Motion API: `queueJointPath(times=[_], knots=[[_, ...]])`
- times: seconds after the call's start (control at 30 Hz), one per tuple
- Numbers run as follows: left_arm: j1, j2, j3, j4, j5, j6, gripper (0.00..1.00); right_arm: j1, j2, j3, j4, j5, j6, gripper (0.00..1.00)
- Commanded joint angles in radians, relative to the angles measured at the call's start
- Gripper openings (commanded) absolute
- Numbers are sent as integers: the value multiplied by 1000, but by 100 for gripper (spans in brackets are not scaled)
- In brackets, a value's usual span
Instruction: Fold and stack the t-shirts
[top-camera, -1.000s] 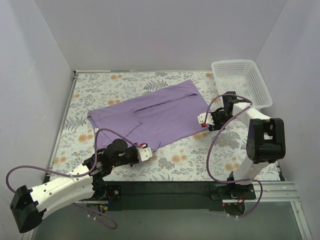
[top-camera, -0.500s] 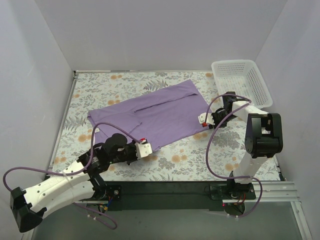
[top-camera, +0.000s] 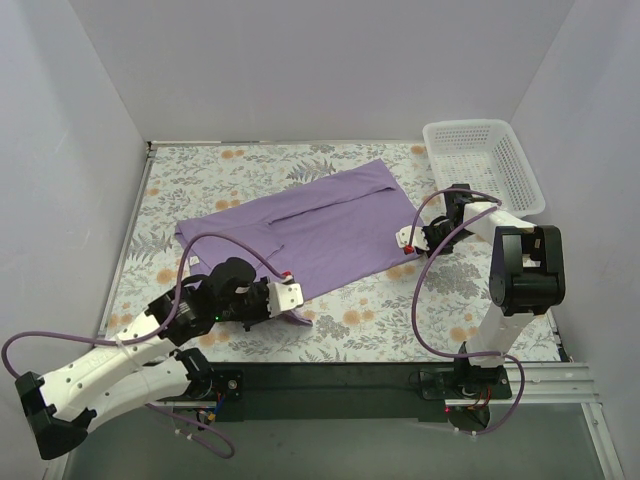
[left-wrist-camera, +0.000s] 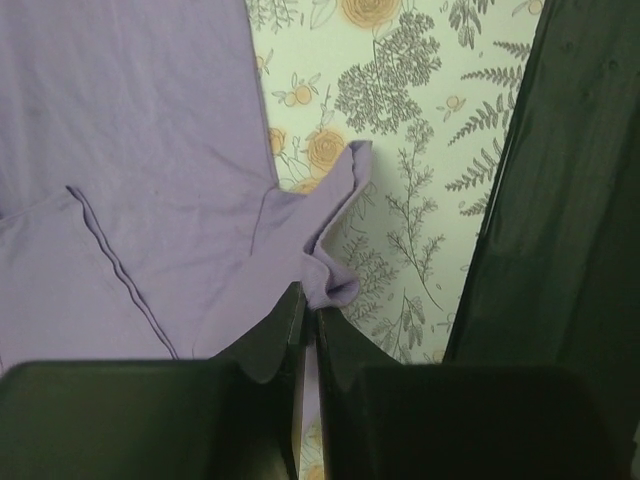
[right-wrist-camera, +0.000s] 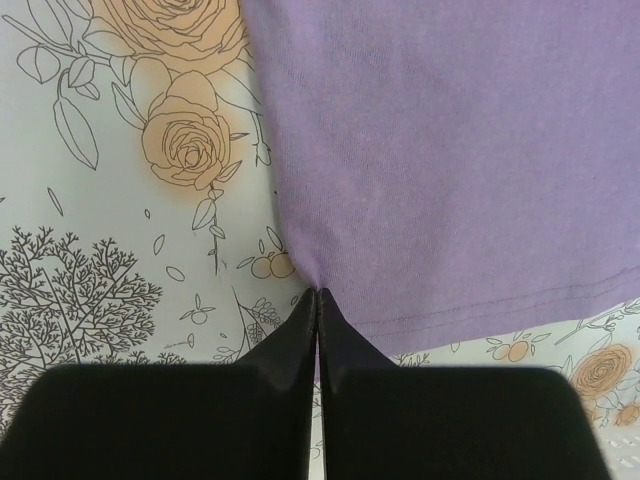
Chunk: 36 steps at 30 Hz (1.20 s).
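Note:
A lavender-purple t-shirt (top-camera: 300, 225) lies flat and partly folded across the middle of the flowered table cover. My left gripper (top-camera: 296, 300) is shut on the t-shirt's near corner, and in the left wrist view a bunched fold of the t-shirt (left-wrist-camera: 330, 270) sticks out from the left gripper (left-wrist-camera: 309, 300). My right gripper (top-camera: 405, 243) is shut on the t-shirt's right edge near the hem. In the right wrist view the t-shirt (right-wrist-camera: 450, 150) puckers where the right gripper (right-wrist-camera: 318, 297) pinches it.
A white lattice basket (top-camera: 482, 165) stands at the back right, just behind the right arm. White walls enclose the table on three sides. A black strip (left-wrist-camera: 560, 220) runs along the table's near edge beside the left gripper.
My right gripper has closed on the t-shirt's right edge. The left arm has lifted and drawn the near corner slightly, bunching the cloth there.

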Motion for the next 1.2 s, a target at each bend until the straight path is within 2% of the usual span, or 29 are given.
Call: queueJointPath(times=[0.0,0.4,0.57,0.87,0.97,1.17], knots=[[5,11,36,-111,11,-6,0,-3,-16,-1,-19,-14,10,1],[5,-20,105,-247,34,-30,0,-12,-50,9,-31,-20,31,1],[5,-12,94,-260,85,-26,0,-13,-58,29,-68,-40,44,1],[5,42,118,-379,166,-23,0,-15,-55,73,-100,-57,51,1],[5,63,91,-358,176,-12,0,-15,-50,82,-100,-89,60,1],[5,60,-41,-128,177,2,0,-12,-30,96,-100,-134,99,1]])
